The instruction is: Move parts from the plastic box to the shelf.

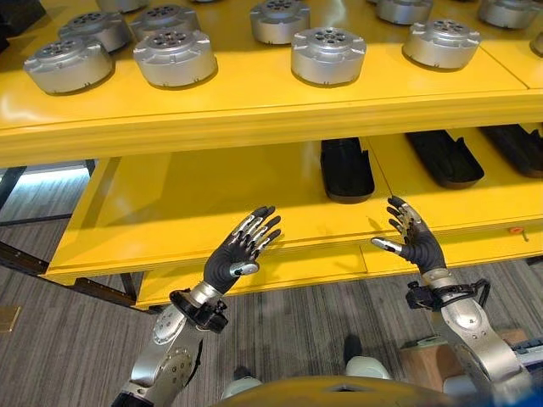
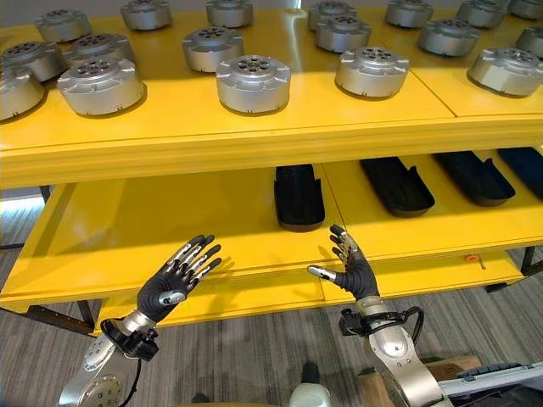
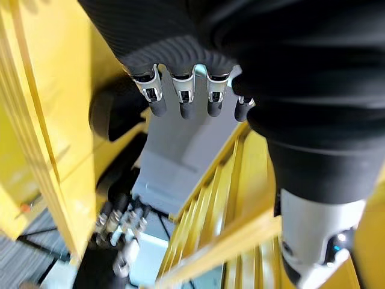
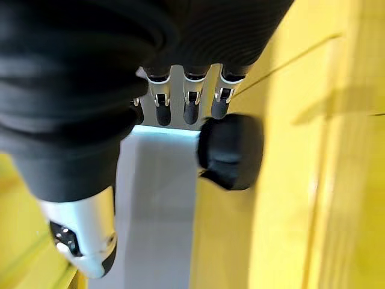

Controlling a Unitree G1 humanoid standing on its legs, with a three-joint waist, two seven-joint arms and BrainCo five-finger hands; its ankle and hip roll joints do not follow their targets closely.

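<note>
Both hands are raised in front of a yellow shelf (image 1: 254, 110), palms facing each other and holding nothing. The left hand (image 1: 233, 259) has its fingers straight and spread a little, thumb apart, and it hangs before the front edge of the lower shelf board (image 1: 195, 212). The right hand (image 1: 417, 240) is likewise open, fingers relaxed and slightly bent, thumb pointing toward the left hand; it is well apart from the left hand and sits just in front of the same lower board. On the upper shelf board stand many round silver metal parts (image 1: 328, 54), disc-shaped with a ring of small holes on top, set in loose rows; one such part (image 1: 174, 56) stands near the front on the left side, another (image 1: 441, 42) on the right. On the lower board lie black oblong trays (image 1: 346, 168), side by side toward the right, the nearest one between the two hands and further back; a second tray (image 1: 444, 156) lies to its right. Something small and orange lies on the bottom board, beneath the board with the trays, at the right, too small to read. No readable writing or label shows on the parts or the shelf. The floor (image 1: 68, 339) below is grey striped carpet
</note>
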